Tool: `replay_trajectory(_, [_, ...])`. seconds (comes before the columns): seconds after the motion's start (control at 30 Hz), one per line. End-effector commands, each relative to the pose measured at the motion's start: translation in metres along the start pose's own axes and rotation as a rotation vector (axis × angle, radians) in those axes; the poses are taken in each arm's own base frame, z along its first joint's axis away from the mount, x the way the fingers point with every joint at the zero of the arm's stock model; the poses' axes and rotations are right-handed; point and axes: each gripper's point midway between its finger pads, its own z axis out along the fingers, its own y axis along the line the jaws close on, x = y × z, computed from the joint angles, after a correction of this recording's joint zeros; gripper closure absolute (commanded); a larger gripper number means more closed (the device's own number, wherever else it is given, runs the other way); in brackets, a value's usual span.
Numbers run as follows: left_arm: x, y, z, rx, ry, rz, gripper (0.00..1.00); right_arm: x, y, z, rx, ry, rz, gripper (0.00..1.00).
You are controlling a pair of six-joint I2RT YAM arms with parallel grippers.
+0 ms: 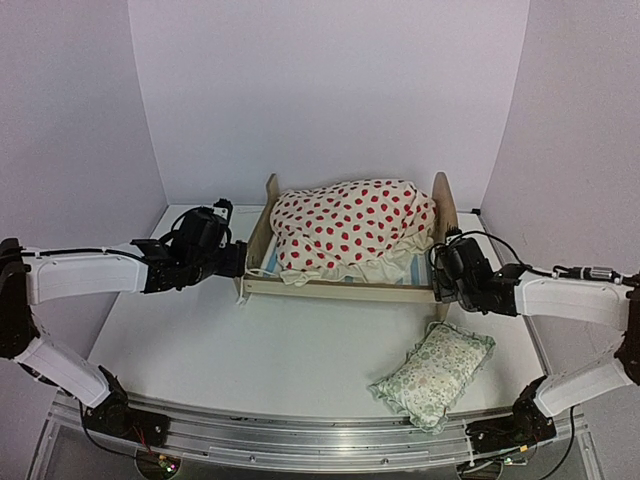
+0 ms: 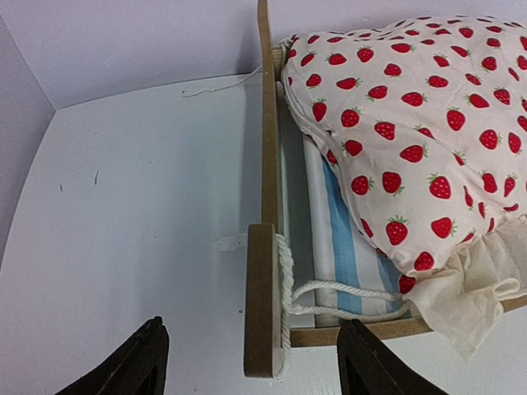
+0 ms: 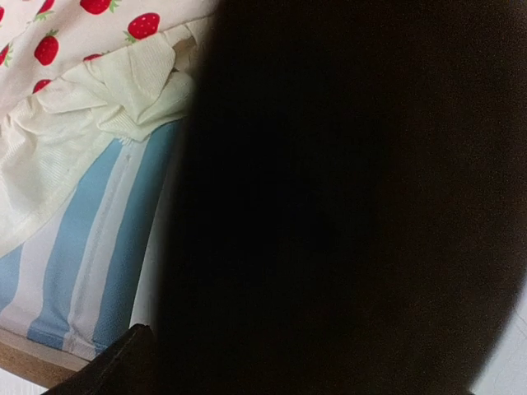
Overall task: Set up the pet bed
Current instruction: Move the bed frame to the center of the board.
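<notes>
The bed [image 1: 340, 288] stands at the back of the table [image 1: 250, 340], a strawberry-print cushion [image 1: 350, 225] heaped on its striped base. The left gripper [image 1: 232, 262] straddles the bed's left end board, jaws spread clear of the wood. The right gripper [image 1: 440, 272] is at the opposite end, and its jaws are open. A floral pillow [image 1: 435, 372] lies front right.

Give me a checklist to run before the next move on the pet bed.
1. Bed upright on the table: ok.
2. Left claw open, jaws astride the end board without touching it: ok.
3. Right claw open: ok, though its camera is blocked.
4. Cushion flat inside the bed: not ok, bunched in a heap.
5. Pillow free on the table, in front of the bed: ok.
</notes>
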Motion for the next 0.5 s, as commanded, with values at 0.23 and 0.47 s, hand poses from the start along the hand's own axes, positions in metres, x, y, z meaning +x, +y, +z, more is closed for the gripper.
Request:
replay_trajectory(0.23, [-0.004,-0.003,0.047,0.065,0.001,-0.013,0.60,-0.021,-0.040,-0.070,-0.096,0.005,0.086,0.02])
replay_trajectory(0.47, [0.001,-0.005,0.050,0.077,-0.006,-0.009,0.94,-0.052,-0.017,-0.104,-0.335,0.004,0.194,0.02])
